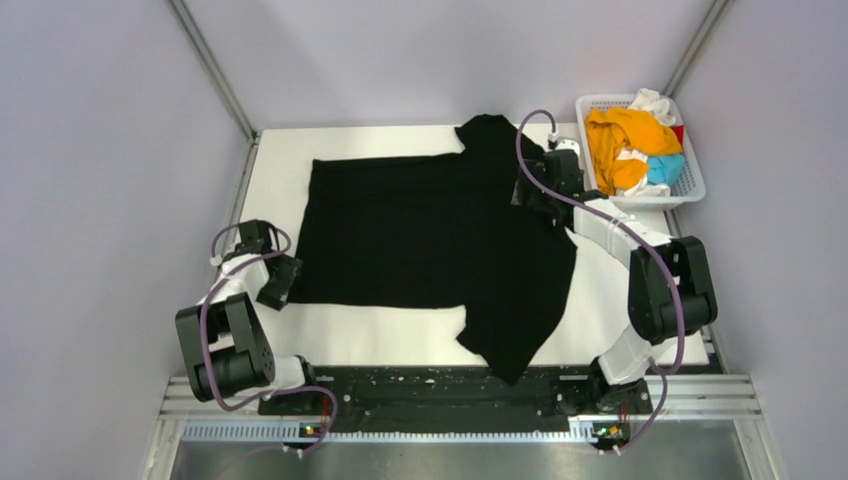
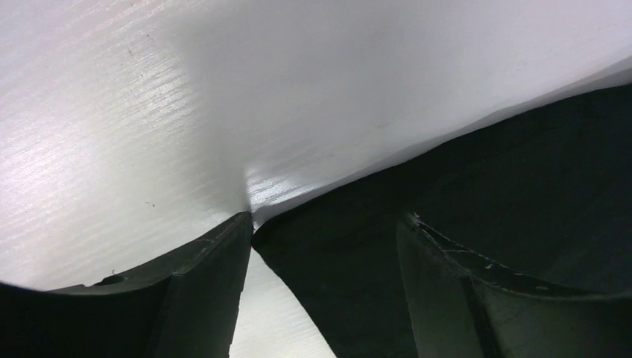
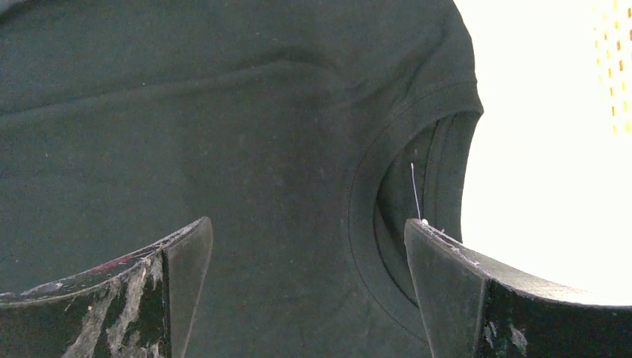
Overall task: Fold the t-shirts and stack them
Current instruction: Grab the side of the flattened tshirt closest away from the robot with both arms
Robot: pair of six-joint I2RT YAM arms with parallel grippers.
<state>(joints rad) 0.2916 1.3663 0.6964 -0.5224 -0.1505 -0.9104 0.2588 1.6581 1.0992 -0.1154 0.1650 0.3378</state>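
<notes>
Fingers of the left gripper, spread wide, straddle a corner of the one black t-shirt flat on the table; the right gripper, also released, hovers at its collar. One basket holds bunched shirts.

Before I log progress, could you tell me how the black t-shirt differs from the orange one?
The black t-shirt lies spread out on the table; the orange t-shirt sits crumpled in the basket. The black lies alone; the orange is bundled among other clothes. Neither is folded.
</notes>
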